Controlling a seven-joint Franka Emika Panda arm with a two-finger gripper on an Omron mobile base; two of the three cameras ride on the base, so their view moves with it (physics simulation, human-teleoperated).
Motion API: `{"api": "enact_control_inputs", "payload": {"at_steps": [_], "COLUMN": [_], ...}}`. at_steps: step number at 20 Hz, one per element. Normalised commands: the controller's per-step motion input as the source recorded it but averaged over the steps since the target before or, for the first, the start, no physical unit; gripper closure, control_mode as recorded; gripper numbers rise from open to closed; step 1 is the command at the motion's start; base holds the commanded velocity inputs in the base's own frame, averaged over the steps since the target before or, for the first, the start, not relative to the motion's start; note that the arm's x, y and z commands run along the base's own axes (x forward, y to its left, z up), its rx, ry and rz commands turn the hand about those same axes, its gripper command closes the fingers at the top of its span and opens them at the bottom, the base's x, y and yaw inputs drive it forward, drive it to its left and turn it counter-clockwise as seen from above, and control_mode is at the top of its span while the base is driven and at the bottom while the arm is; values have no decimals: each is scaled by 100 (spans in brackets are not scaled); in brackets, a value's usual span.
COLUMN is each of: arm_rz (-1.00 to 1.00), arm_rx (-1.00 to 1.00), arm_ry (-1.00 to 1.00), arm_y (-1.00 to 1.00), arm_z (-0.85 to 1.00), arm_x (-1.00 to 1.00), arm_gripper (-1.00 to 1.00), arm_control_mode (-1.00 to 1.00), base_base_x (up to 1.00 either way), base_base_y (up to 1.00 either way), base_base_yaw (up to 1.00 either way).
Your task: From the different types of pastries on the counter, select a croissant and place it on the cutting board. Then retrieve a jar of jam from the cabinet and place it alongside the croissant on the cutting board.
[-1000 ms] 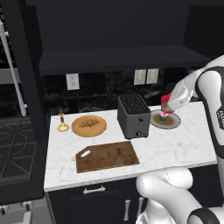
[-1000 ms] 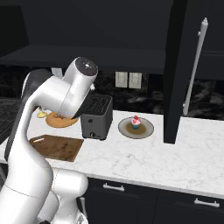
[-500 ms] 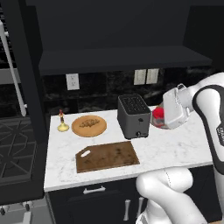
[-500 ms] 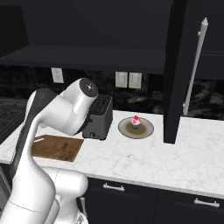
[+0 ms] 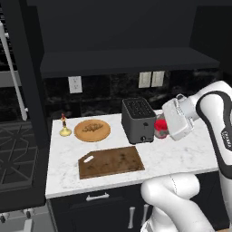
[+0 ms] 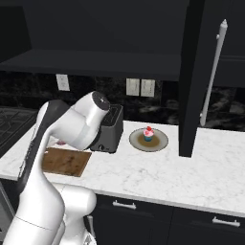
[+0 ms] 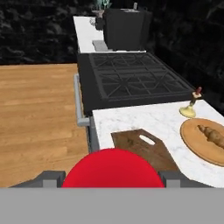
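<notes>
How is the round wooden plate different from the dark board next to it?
The round plate is light wood; the cutting board is dark brown. The plate is a circle; the board is a rectangle with a handle hole. The plate carries the croissant; the board is bare. Both lie flat on the white counter.

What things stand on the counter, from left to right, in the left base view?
Candle holder → round plate with the croissant → toaster → red-lidded jar at the gripper. The cutting board lies nearer, under the plate and toaster, so it has no clear place in this order.
</notes>
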Motion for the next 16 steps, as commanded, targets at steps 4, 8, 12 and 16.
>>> {"api": "enact_control_inputs", "payload": {"at_steps": [4,8,12,16], "arm_rz": [10,3,0,0], "arm_rx": [0,0,0,0], "arm_ry": [4,6,0,0], "arm_y": [23,9,8,26], "arm_z": [-21,-13,-37,-50], "arm_x": [-18,-35,-27,-8], "arm_gripper": [100,100,100,100], "arm_control_mode": [-100,-100,-100,-100], "base_base_x": [0,0,0,0], "base_base_y": [0,0,0,0], "base_base_yaw": [0,0,0,0]}}
